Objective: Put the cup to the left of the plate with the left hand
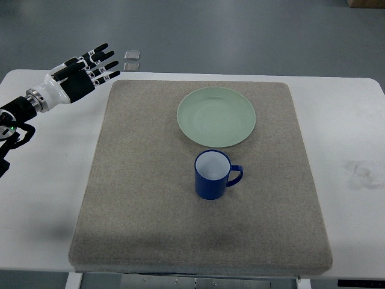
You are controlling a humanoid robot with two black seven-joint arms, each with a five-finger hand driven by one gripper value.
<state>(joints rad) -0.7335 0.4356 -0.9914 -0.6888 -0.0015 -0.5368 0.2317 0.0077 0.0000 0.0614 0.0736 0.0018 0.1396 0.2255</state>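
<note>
A blue cup (212, 174) with a white inside stands upright on the grey mat (138, 198), its handle pointing right. Just behind it lies a pale green plate (216, 116). My left hand (90, 67) hovers at the far left corner of the mat, fingers stretched out and holding nothing, well away from the cup. The right arm does not show.
The mat covers most of a white table (355, 132). Two small grey squares (131, 60) lie on the floor beyond the table's far edge, close to my left fingertips. A faint smudge (361, 171) marks the table at right.
</note>
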